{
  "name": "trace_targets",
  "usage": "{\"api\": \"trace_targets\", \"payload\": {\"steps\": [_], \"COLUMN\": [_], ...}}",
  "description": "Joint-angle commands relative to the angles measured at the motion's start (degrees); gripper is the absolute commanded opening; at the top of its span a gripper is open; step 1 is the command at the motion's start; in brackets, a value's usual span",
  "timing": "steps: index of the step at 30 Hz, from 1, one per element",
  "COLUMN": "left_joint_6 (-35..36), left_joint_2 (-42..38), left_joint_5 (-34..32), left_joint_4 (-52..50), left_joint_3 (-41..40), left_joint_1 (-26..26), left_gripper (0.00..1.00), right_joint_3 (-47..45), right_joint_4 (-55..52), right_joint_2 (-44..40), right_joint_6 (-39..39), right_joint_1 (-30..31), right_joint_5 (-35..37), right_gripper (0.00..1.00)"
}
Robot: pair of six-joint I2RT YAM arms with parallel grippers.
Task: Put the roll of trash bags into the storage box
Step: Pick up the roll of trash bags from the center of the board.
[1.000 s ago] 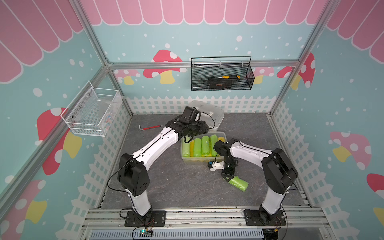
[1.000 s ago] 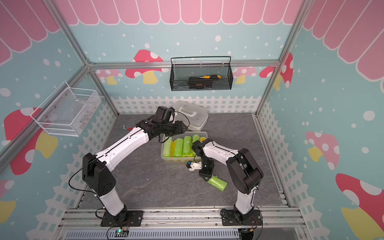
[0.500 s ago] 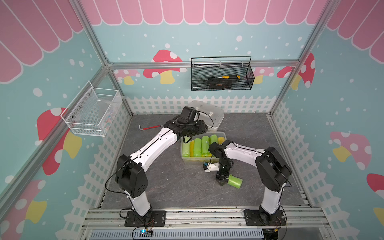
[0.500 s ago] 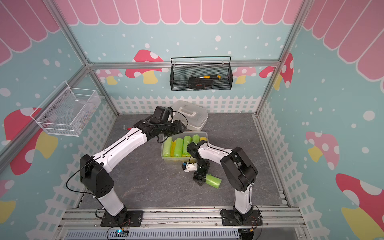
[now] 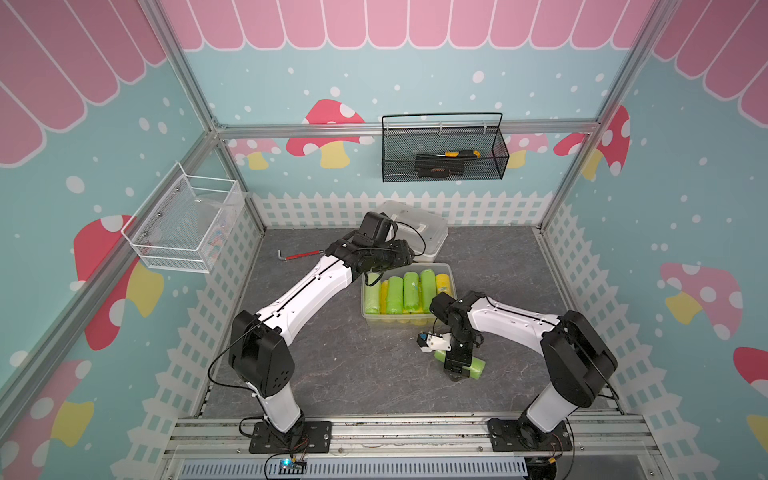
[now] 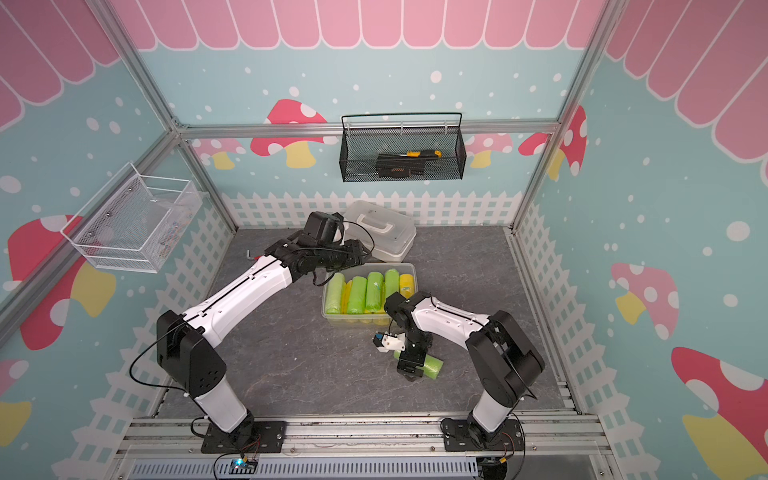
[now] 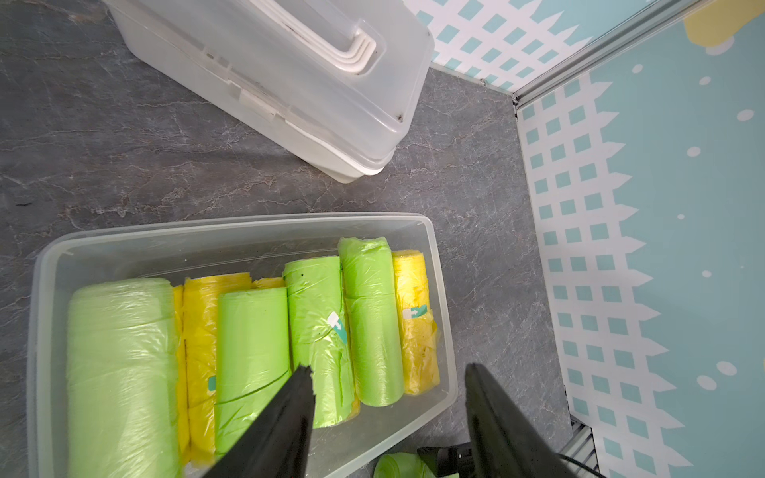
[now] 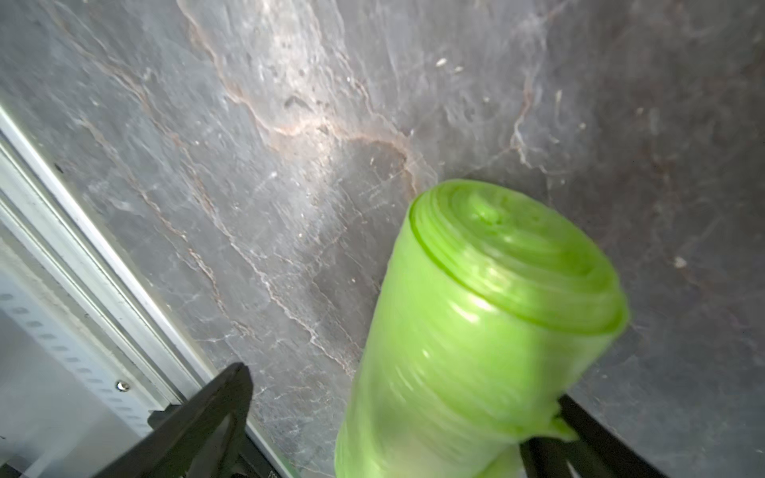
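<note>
A green roll of trash bags (image 5: 476, 366) (image 6: 434, 368) lies on the grey floor, in front of the storage box. My right gripper (image 5: 456, 370) (image 8: 401, 385) is down over it, open. In the right wrist view the roll (image 8: 476, 331) sits between the fingers, against one finger and well apart from the other. The storage box (image 5: 451, 286) (image 7: 248, 221) is a clear tub holding several green and yellow rolls. My left gripper (image 5: 409, 258) (image 7: 389, 367) hovers open above the box's far end with nothing between its fingers.
A white lidded case with a handle (image 5: 428, 232) (image 7: 289, 82) stands just behind the box. A red-handled hex key (image 5: 299, 254) lies at the back left. A black wire basket (image 5: 442, 153) and a white wire basket (image 5: 183, 224) hang on the walls.
My right gripper has opened wide and come forward down over the loose green roll, which has shifted slightly. The left arm has barely moved.
</note>
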Motion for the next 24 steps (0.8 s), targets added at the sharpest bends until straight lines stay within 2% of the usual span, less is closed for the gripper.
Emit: {"api": "trace_targets", "payload": {"steps": [1, 8, 15, 19, 24], "left_joint_6": [0.1, 0.0, 0.3, 0.0, 0.5], "left_joint_2": [-2.3, -2.5, -2.5, -3.3, -6.9], "left_joint_5": [-1.1, -1.1, -1.3, -0.3, -1.2], "left_joint_4": [0.3, 0.3, 0.3, 0.3, 0.3], "left_joint_3": [-1.1, -1.8, -1.9, -3.4, -6.9], "left_joint_1": [0.4, 0.4, 0.7, 3.1, 7.0], "left_gripper": [0.6, 0.6, 0.6, 0.6, 0.61], "right_joint_3": [-0.8, -2.3, -2.6, -0.1, 7.4], "right_joint_4": [1.6, 4.2, 4.9, 3.0, -1.0], "right_joint_2": [1.7, 3.7, 0.6, -3.9, -7.9], "right_joint_6": [1.9, 4.5, 6.3, 7.4, 9.0], "right_joint_1": [0.1, 0.1, 0.1, 0.1, 0.1], "right_joint_5": [1.2, 6.7, 8.9, 7.0, 2.6], "right_gripper": [0.89, 0.74, 0.48, 0.46, 0.47]}}
